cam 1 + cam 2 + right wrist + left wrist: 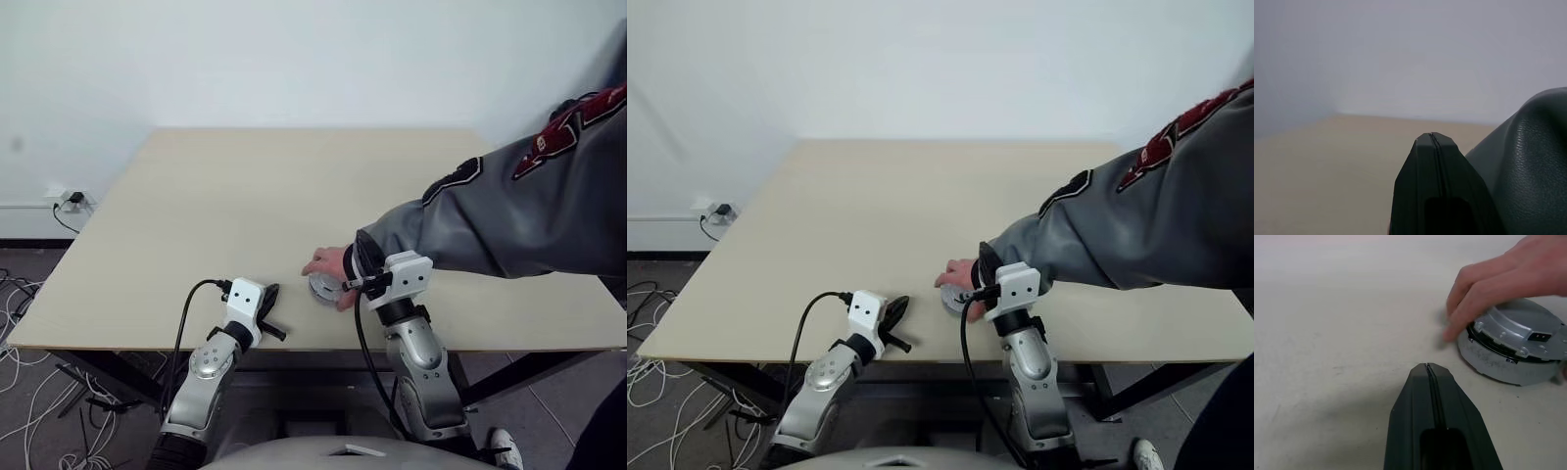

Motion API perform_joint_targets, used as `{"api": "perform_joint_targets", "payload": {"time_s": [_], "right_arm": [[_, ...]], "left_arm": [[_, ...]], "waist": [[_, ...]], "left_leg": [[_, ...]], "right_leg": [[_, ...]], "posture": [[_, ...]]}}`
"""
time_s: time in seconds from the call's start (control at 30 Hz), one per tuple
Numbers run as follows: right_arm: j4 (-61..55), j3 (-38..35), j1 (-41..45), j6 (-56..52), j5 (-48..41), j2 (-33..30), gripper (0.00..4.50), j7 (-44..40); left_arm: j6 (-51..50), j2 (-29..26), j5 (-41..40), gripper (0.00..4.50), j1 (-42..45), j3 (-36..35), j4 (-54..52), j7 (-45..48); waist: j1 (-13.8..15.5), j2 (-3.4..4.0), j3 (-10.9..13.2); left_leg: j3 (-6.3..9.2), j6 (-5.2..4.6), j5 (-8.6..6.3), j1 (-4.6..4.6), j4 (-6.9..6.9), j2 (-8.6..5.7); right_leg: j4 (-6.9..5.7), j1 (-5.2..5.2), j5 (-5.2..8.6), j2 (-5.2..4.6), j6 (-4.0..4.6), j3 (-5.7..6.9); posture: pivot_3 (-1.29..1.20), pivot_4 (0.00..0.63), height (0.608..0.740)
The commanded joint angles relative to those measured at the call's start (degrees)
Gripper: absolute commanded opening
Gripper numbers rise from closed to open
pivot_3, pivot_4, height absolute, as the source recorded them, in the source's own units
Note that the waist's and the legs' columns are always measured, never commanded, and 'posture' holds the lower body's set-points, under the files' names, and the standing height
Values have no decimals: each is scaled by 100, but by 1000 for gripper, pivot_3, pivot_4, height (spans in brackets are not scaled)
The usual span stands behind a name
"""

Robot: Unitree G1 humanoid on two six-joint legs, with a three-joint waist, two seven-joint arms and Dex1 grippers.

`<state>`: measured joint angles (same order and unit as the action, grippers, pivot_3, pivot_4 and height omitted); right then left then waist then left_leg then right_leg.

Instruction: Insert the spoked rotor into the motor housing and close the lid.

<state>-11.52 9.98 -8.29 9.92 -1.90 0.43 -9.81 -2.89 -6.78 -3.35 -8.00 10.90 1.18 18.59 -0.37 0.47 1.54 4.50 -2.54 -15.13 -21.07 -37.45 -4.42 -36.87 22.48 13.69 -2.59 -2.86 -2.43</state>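
Note:
A squat silver-grey round motor housing sits on the table near the front edge, also seen from the head as the housing. The grey lid lies on top of it, with a dark gap at the side. A person's hand rests on the lid. The spoked rotor is hidden. My left gripper is shut and empty, low over the table, a little to the left of the housing. My right gripper is shut and empty, raised and tipped up beside the person's sleeve.
The person's grey-sleeved arm reaches in from the right across the beige table, just ahead of my right wrist. Cables lie on the floor at the left, below a wall socket.

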Motion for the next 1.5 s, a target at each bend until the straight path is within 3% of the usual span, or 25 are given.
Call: {"api": "perform_joint_targets", "payload": {"time_s": [0.03,1.5], "right_arm": [[-210,50,70,142,-87,12,7,-52],[-162,145,146,100,-160,-31,7,-250]], "left_arm": [[137,16,11,0,88,-1,-74,17],[91,20,3,0,131,18,-64,61]], "waist": [[1,-2,2],[28,-9,14]], "left_leg": [[0,0,0,0,0,0],[0,0,0,0,0,0]], "right_leg": [[0,0,0,0,0,0],[0,0,0,0,1,1]], "posture": [[0,0,740],[0,0,740]]}}
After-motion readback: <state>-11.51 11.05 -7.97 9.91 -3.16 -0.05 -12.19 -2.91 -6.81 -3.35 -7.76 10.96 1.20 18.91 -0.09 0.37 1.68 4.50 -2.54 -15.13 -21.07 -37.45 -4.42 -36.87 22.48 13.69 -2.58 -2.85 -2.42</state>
